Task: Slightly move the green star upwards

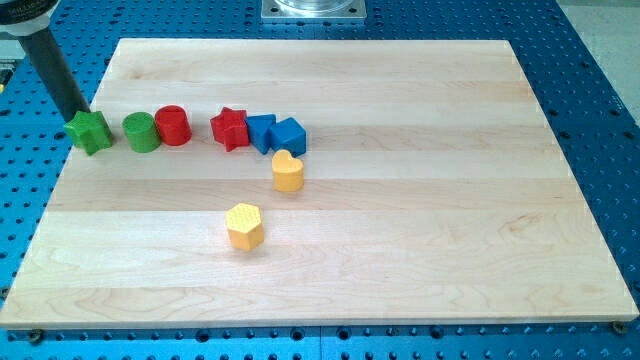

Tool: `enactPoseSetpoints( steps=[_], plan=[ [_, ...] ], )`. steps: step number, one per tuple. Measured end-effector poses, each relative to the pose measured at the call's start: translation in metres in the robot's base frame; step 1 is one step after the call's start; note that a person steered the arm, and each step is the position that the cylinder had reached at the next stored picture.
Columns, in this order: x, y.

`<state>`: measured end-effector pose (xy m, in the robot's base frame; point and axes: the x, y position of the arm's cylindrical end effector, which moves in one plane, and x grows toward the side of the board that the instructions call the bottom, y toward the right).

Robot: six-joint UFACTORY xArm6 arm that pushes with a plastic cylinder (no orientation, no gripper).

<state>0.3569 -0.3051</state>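
The green star (90, 131) sits near the board's left edge, in the upper left of the view. My tip (79, 113) is at the star's upper left corner, touching or almost touching it. The dark rod rises from there toward the view's top left corner. To the star's right stand a green cylinder (141, 132) and a red cylinder (173, 125), close together.
Further right in the same row are a red star (230, 128) and two blue blocks (260, 131) (288, 135), touching. A yellow heart (288, 171) lies below them, a yellow hexagon (245, 225) lower still. The wooden board (450, 200) lies on a blue perforated table.
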Motion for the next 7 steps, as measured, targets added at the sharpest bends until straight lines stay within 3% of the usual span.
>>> enactPoseSetpoints(
  steps=[3,4,5,6,7],
  plan=[
    [0.056,0.0],
    [0.125,0.0],
    [0.15,0.002],
    [0.103,0.009],
    [0.084,0.014]
  ],
)
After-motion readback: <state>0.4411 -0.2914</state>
